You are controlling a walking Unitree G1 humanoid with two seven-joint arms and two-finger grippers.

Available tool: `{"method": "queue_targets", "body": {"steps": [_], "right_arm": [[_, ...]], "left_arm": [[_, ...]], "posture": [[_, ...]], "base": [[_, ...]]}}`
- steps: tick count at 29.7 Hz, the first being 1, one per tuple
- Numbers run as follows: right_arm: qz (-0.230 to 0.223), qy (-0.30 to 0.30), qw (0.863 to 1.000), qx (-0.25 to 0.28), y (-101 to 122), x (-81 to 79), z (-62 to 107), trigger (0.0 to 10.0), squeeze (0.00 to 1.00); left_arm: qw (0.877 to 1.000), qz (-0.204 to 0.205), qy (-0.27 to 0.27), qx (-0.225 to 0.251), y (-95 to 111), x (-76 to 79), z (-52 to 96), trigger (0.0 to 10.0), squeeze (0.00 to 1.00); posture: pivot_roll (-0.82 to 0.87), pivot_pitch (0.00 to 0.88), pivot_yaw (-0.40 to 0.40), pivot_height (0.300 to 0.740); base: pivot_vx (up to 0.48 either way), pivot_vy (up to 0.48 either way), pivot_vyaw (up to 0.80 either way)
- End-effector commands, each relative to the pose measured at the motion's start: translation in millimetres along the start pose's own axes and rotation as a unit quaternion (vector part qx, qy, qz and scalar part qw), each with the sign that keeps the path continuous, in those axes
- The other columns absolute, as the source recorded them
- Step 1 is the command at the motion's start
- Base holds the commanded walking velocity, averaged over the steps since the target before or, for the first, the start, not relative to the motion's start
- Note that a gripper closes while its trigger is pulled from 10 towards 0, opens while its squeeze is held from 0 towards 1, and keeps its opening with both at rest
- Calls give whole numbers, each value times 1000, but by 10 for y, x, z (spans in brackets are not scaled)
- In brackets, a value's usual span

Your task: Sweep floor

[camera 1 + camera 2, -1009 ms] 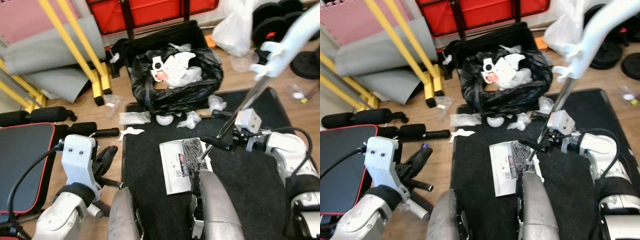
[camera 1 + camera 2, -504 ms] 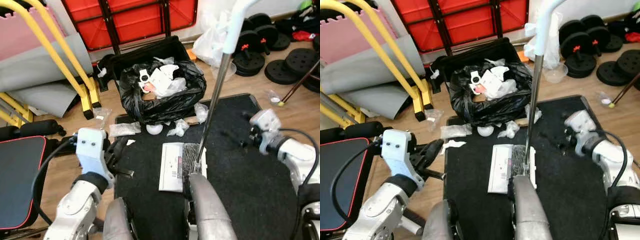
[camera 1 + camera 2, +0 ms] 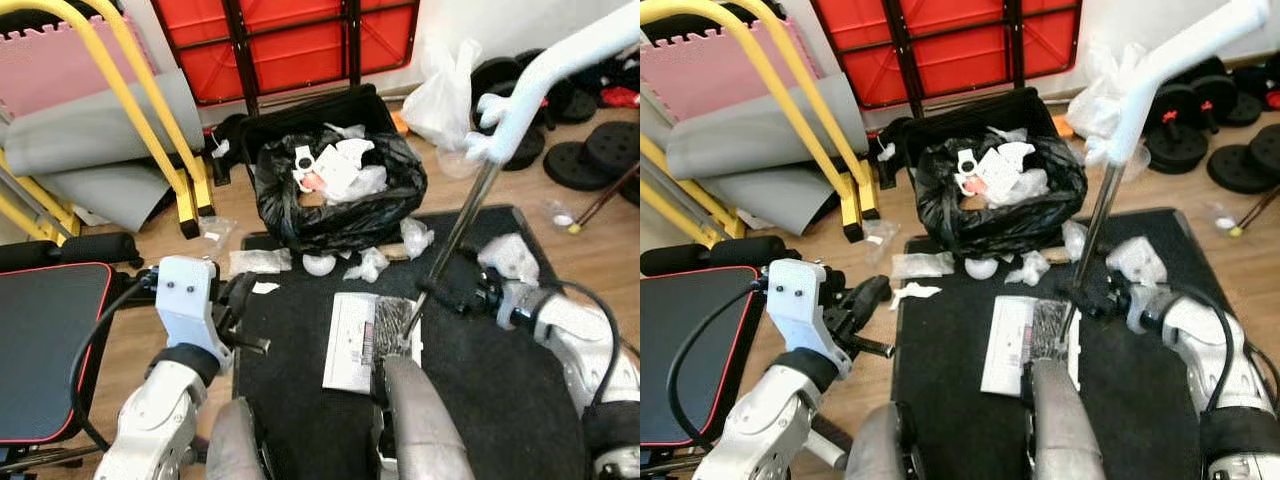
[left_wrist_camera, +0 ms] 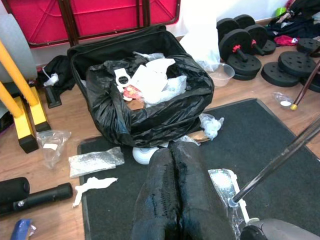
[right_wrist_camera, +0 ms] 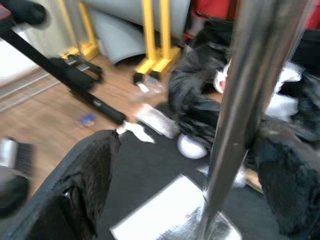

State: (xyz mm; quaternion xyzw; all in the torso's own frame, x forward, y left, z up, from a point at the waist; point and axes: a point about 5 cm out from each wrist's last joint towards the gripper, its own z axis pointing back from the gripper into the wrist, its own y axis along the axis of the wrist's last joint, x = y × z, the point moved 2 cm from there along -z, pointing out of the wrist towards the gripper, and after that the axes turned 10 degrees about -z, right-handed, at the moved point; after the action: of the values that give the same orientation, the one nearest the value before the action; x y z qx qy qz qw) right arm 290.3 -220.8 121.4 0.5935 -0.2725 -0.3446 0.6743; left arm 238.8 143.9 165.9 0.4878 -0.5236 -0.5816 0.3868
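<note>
A metal pole with a white handle leans to the right. Its foot rests on a white dustpan lying on the black mat. My right gripper is open, and the pole stands between its spread fingers, nearer one of them. My left gripper is shut on nothing, low on the left over the mat's edge. White scraps lie before the black rubbish bag: a ball, crumpled plastic and a paper scrap.
A yellow frame and grey mats stand at back left, with a red folding frame behind the bin. A black bench is at my left. Weight plates and a white bag lie at back right.
Half a second ago the pole stood nearly upright with my right gripper apart to its right. Now the pole leans right and the gripper is around it. The camera has shifted slightly.
</note>
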Motion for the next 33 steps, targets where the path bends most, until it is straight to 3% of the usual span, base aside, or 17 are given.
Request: {"method": "queue_targets", "body": {"steps": [1, 6, 9, 11, 13, 14, 16, 23, 28, 29, 33], "right_arm": [[-37, 50, 998, 0, -74, -319, 0, 10000, 0], [-61, 52, 997, -2, -130, -501, 57, 10000, 0], [-65, 43, 997, -6, -160, -522, 62, 10000, 0], [-55, -1, 998, -16, -223, -460, 49, 10000, 0], [-30, -59, 998, -21, -227, -297, 21, 10000, 0], [-30, -59, 998, -21, -227, -297, 21, 10000, 0], [-17, -110, 993, -27, -176, -127, 31, 10000, 0], [18, -178, 982, -67, -186, 94, 152, 10000, 0], [10, -156, 984, -86, -253, 58, 195, 10000, 0], [-17, -128, 988, -85, -282, -40, 218, 10000, 0], [-38, -121, 989, -75, -283, -94, 259, 10000, 0]], "left_arm": [[999, -2, 36, -13, -73, -79, 15, 10000, 0], [998, -3, 57, -20, -136, -138, 35, 10000, 0], [998, -3, 62, -22, -156, -147, 37, 10000, 0], [998, -2, 67, -21, -171, -147, 14, 10000, 0], [997, -1, 69, -17, -173, -143, -10, 10000, 0], [997, -1, 69, -17, -173, -143, -10, 10000, 0], [998, -1, 68, -15, -178, -133, -26, 10000, 0], [998, 1, 67, -10, -186, -124, -19, 10000, 0], [998, 4, 64, -9, -193, -119, -11, 10000, 0], [998, 6, 58, -8, -201, -112, -10, 10000, 0], [999, 8, 52, -6, -204, -103, -10, 10000, 0]], "posture": [[-111, 108, 15, 580], [-123, 92, 5, 595], [-130, 85, -2, 600], [-137, 75, -9, 610], [-140, 66, -12, 620], [-140, 66, -12, 620], [-139, 55, -18, 630], [-136, 59, -23, 660], [-135, 60, -21, 675], [-136, 62, -18, 685], [-139, 65, -18, 700]], "base": [[0, 0, 0], [0, 0, 0], [0, 0, 0], [0, 0, 0], [0, 0, 0], [0, 0, 0], [0, 0, 0], [0, 0, 0], [0, 0, 0], [0, 0, 0], [0, 0, 0]]}}
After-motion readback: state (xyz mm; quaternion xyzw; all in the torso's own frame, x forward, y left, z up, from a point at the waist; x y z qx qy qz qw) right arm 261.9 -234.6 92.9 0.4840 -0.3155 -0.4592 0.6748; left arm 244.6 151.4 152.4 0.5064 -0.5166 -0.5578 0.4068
